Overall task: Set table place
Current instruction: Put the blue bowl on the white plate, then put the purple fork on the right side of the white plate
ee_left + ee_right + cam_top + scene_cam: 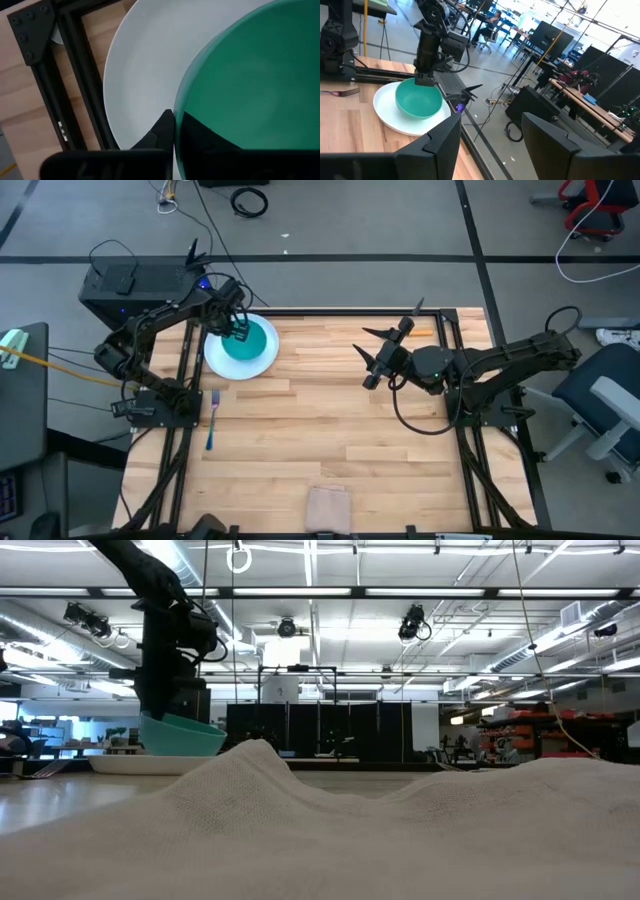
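Observation:
The teal bowl [248, 340] sits over the white plate [228, 364] near the table's far left corner. My left gripper [238, 328] is shut on the bowl's left rim. In the low view the bowl [182, 736] is tilted above the plate [118, 764]. The blue-handled fork [212, 420] lies flat on the planks on the near side of the plate. An orange handle, probably the spoon [426, 332], lies by the far right rail. My right gripper [383, 352] hovers open over the table's right half, holding nothing. My left gripper pinches the bowl's rim [177, 118] on its left side, one finger [161, 133] outside the wall and the other inside, seen dark through the wall. The fingers come from above, pointing down. The bowl is tilted over the plate; whether its base touches the plate I cannot tell.
A folded beige cloth [327, 507] lies at the table's near edge and fills the low view's foreground [400, 830]. Black rails [75, 75] run close beside the plate on the left. Bare planks [320, 430] stretch between the arms. A black box [130, 285] stands beyond the far left corner.

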You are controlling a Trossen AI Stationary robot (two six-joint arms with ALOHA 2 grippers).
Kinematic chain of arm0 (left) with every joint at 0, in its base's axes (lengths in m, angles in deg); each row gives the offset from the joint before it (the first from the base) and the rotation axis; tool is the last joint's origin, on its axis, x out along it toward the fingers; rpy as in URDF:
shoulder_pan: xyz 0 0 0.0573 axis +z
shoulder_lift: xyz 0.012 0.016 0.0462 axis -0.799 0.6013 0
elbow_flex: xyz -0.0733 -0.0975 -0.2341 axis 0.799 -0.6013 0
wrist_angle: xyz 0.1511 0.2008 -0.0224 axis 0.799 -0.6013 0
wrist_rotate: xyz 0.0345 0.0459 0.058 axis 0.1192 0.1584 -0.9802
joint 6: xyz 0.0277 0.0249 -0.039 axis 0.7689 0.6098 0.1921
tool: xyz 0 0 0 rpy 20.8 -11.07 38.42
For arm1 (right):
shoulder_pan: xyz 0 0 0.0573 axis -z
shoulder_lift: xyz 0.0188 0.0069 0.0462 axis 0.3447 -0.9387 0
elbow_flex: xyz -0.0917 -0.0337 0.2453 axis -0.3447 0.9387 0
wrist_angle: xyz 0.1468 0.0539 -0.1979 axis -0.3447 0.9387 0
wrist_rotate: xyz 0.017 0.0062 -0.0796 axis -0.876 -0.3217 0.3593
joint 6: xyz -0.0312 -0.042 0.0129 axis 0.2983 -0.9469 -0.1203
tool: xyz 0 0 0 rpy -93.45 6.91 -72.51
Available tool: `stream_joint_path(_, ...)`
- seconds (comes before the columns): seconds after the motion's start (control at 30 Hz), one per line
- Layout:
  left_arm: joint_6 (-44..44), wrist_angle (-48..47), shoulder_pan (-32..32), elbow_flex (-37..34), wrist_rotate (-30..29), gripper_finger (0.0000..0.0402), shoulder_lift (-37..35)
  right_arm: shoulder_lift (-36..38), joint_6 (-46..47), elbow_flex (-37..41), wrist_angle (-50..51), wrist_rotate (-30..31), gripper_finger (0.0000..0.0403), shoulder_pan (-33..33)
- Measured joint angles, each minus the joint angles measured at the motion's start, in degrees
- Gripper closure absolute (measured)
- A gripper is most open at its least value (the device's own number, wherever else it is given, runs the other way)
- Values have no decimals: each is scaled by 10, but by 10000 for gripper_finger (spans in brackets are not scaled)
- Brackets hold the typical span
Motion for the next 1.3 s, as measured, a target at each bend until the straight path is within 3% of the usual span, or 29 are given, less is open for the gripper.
stream_joint_path(0.23,0,-1,2,0,1,332,0,0,0,0,0,0,188,0)
stream_joint_path(0.83,16,-17,2,14,-14,318,0,0,0,0,0,0,188,0)
stream_joint_path(1.1,2,-119,-4,80,-15,317,-1,0,0,0,0,0,188,0)
stream_joint_path(1.3,-46,-197,-60,95,-15,318,-28,0,0,0,0,0,188,0)
